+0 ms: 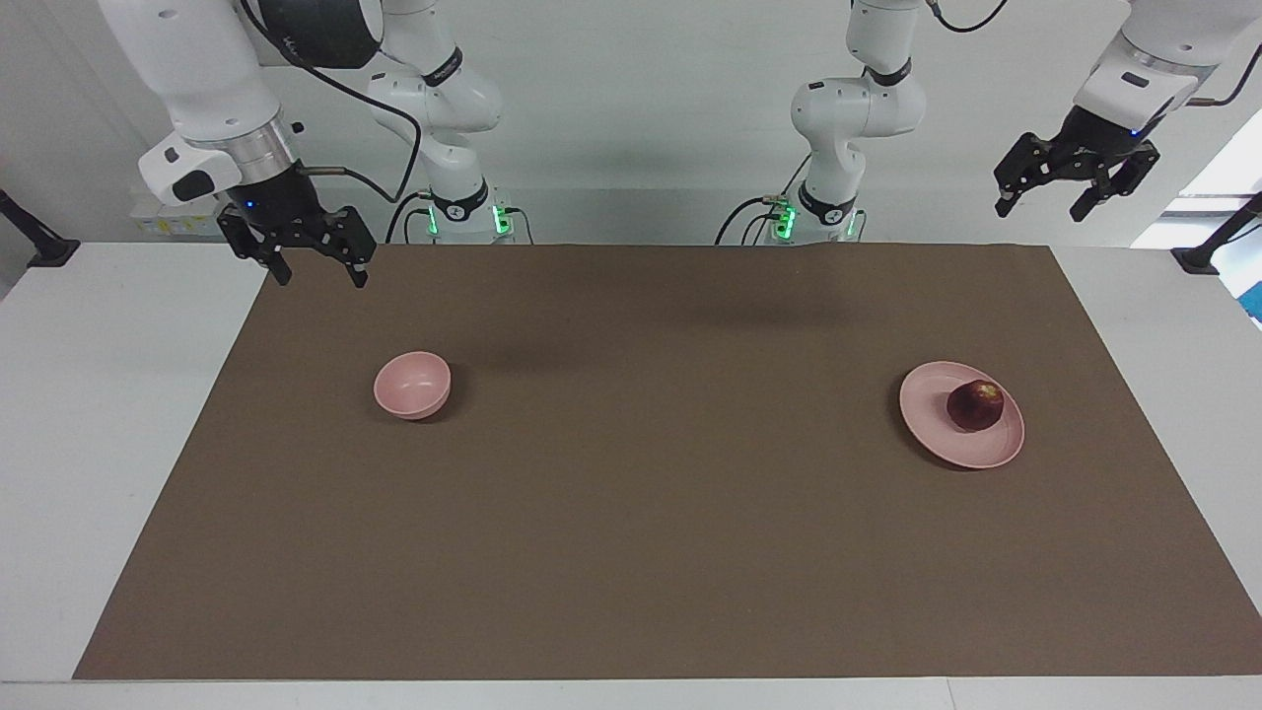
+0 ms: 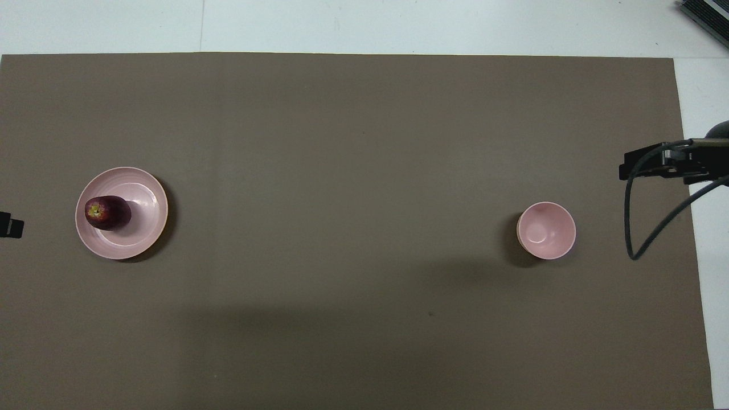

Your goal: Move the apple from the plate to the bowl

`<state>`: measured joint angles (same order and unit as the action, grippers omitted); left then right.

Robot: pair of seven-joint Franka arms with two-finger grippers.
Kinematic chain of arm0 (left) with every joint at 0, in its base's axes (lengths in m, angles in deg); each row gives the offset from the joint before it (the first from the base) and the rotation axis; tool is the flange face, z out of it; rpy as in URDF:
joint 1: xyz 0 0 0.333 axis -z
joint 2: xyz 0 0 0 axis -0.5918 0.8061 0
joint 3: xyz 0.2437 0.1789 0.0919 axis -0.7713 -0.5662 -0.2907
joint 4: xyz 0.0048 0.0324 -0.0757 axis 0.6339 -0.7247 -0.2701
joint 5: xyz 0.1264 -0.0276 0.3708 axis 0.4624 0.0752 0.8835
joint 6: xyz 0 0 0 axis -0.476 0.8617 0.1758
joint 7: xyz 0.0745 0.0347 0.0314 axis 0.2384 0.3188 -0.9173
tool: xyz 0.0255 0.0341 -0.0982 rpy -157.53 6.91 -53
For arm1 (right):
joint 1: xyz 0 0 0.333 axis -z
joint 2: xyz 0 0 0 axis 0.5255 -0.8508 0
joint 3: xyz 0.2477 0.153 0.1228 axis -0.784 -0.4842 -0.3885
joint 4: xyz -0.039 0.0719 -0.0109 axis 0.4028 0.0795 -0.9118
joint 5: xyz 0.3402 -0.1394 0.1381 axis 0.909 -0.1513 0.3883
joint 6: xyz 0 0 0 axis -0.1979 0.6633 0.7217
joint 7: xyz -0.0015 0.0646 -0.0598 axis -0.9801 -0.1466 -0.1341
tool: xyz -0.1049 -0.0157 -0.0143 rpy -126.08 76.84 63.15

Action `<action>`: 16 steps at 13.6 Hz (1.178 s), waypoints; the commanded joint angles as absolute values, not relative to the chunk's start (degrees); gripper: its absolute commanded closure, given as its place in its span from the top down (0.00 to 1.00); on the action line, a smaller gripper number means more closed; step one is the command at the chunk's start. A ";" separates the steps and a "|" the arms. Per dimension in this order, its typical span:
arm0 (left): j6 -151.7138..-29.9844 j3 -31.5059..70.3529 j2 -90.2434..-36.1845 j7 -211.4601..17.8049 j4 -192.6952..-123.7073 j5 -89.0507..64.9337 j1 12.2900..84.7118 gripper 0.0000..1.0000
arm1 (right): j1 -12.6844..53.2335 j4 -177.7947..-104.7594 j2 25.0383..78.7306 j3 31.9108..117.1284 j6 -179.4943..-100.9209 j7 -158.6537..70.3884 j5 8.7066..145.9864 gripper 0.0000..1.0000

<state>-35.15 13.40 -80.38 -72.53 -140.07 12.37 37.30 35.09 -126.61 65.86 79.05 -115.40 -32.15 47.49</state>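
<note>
While you look across the bench from the facing camera, you see the small round dark red-maroon apple [image 1: 975, 405] sitting on the wide, flat matte pink plate [image 1: 937, 424], toward the left arm's end of the brown mat [image 1: 631, 552]. The small, deep matte pink bowl [image 1: 412, 385] stands empty toward the right arm's end, well apart from the plate. Your left gripper [image 1: 1075, 192] hangs high over the white bench edge at its own end, jaws spread and holding nothing. Your right gripper [image 1: 314, 266] hovers over the mat's edge at its end, jaws spread too, also bare. Neither is near the fruit, so I judge the move has not begun.

From overhead, the apple [image 2: 107, 212] rests off-centre on the plate [image 2: 142, 199], close to the rim on the side toward the left arm's end of the bench. The bowl [image 2: 546, 230] shows an empty inside. Only a dark tip of the left gripper [image 2: 10, 225] shows at the frame's edge, and part of the right gripper [image 2: 660, 164] with its cable.

Watch three risks: a round fruit may roll off that low rim if you nudge it during approach; a shallow pinch could slip in transit over the long carry; and the bowl is barely wider than the apple, so an off-centre release may tip the bowl or bounce the fruit out.
</note>
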 commanded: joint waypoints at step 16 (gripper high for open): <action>-37.46 13.67 -78.83 -71.55 -137.88 12.55 37.78 1.00 | 35.74 -127.44 66.70 78.73 -116.04 -33.32 47.72 1.00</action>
<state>-37.18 14.06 -80.34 -72.42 -139.93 12.37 37.48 35.09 -126.61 65.86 79.05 -115.40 -32.15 47.49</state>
